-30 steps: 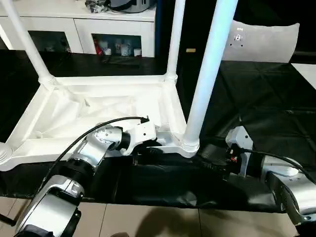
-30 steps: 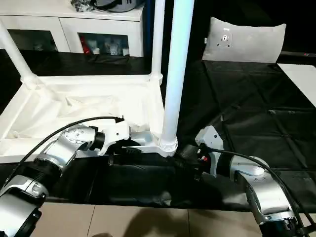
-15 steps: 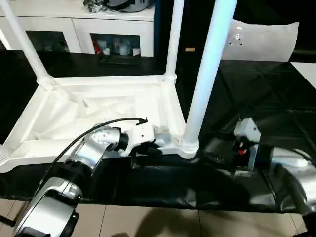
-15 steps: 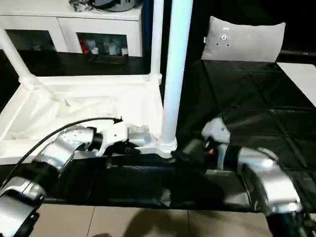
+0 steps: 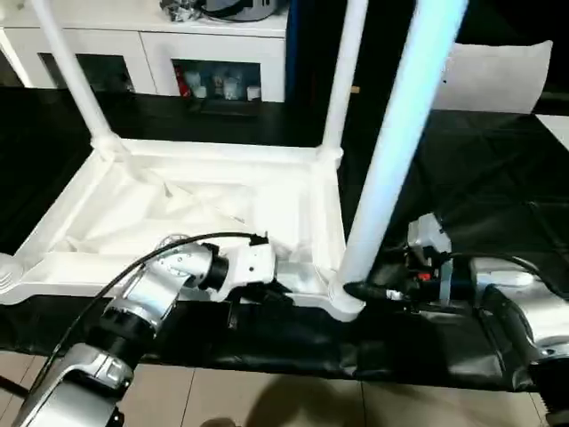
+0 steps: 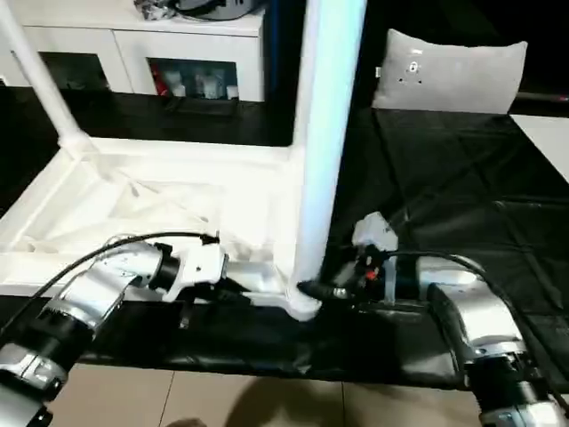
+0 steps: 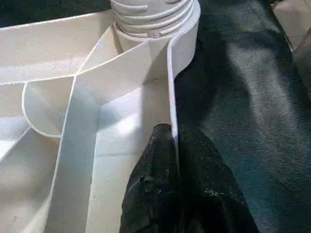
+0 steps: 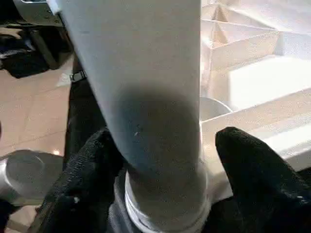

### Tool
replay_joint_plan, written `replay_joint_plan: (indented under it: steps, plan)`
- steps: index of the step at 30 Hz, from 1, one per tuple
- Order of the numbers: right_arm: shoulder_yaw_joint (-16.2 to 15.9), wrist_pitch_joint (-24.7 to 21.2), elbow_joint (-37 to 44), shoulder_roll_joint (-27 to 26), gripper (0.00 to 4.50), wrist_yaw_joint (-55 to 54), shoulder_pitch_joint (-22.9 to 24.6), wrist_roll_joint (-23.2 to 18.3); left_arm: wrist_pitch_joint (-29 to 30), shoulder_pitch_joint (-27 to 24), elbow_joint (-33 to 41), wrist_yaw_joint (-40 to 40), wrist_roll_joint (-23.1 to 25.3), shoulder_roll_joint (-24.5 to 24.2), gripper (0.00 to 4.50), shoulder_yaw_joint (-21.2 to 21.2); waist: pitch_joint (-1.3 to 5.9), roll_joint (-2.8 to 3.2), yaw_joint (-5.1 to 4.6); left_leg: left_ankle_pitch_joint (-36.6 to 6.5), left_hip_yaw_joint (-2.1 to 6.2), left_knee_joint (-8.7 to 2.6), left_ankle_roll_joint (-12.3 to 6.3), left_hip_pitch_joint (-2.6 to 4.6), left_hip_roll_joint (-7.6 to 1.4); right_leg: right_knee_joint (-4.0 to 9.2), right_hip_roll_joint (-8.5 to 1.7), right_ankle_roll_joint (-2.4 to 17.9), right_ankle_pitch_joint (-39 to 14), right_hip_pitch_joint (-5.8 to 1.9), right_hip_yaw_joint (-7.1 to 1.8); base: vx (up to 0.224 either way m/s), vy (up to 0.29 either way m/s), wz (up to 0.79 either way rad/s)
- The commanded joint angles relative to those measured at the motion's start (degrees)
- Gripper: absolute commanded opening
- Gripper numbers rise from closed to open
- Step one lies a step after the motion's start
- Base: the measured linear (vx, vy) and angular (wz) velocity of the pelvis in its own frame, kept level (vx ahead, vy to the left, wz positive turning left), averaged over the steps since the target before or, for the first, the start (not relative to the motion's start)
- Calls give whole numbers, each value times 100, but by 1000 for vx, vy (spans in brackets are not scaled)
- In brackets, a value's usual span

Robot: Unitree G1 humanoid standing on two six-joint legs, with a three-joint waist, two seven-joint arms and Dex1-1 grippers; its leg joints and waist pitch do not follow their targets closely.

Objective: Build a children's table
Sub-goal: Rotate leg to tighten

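The children's table lies upside down: its white tabletop [image 5: 178, 205] shows its ribbed underside on the black cover. White legs stand in its corner sockets: the near right leg [image 5: 391, 160], a far right one [image 5: 342, 80] and a far left one [image 5: 76, 71]. My left gripper [image 7: 174, 133] is shut on the tabletop's thin near rim [image 7: 171, 87], just short of the near right socket [image 7: 150, 19]. My right gripper [image 8: 163, 145] reaches in from the right at that leg's base. Its fingers [image 8: 243, 160] stand astride the leg, with a gap on one side.
The black-covered work surface [image 5: 498, 178] runs wide to the right and behind. A white cabinet [image 5: 222, 53] stands at the back, and a pale flat panel [image 5: 498, 67] at the back right. The surface's front edge drops to tiled floor [image 5: 267, 400] just below my forearms.
My right gripper has moved left to the base of the near right leg, and its fingers have come astride it. The left gripper has stayed on the rim. The camera has shifted slightly.
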State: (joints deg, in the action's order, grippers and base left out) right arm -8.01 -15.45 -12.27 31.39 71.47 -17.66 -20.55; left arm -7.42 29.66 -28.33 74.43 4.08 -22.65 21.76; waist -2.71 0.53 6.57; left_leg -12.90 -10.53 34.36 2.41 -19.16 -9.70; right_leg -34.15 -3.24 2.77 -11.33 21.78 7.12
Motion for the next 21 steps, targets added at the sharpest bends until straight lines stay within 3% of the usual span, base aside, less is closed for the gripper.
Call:
replay_joint_plan:
  steps: [1, 7, 13, 14, 16, 20, 21]
  plan:
    - [-22, 39, -57, -13, 304, 73, -81, -20, 26, -147, -15, 158, -14, 11, 0, 239, 338, -94, 24, -292, 167, -361, -563, -57, -427, 458, -671, 613, -1544, -298, -432, 0, 0, 0]
    - [-57, 28, -210, -62, 254, 211, -139, -19, 149, -189, 82, 164, -24, -1, 0, 239, 356, -85, 29, -207, 173, -353, -578, -71, -433, 423, -669, 671, -1313, -308, -432, 0, 0, 0]
    - [-40, -43, -216, -134, 213, 264, -89, -119, 355, -227, 85, 80, -31, 34, 0, 183, 351, -85, 30, -242, 172, -355, -558, -69, -426, 436, -671, 657, -1402, -308, -431, 0, 0, 0]
    - [-30, -68, -188, -151, 210, 253, -69, -137, 410, -244, 111, 58, -40, 34, 0, 167, 351, -43, 37, -246, 175, -354, -554, -67, -425, 437, -671, 663, -1402, -304, -430, 0, 0, 0]
    - [-25, -133, -51, -217, 205, 176, 10, -182, 678, -287, 189, -62, -85, 82, 0, 100, 352, -36, 28, -268, 176, -357, -534, -60, -436, 432, -670, 689, -1362, -304, -432, 0, 0, 0]
    - [-81, -83, 127, -623, 203, -665, 109, 142, 1248, -349, 424, -398, -165, 247, 0, -42, 331, -59, -20, -350, 170, -373, -484, -65, -426, 453, -676, 677, -1531, -295, -433, 0, 0, 0]
    - [-110, -66, 142, -763, 202, -1000, 114, 297, 1418, -346, 490, -505, -165, 310, 0, -63, 311, -64, -48, -440, 178, -383, -442, -63, -397, 501, -669, 588, -1840, -296, -416, 0, 0, 0]
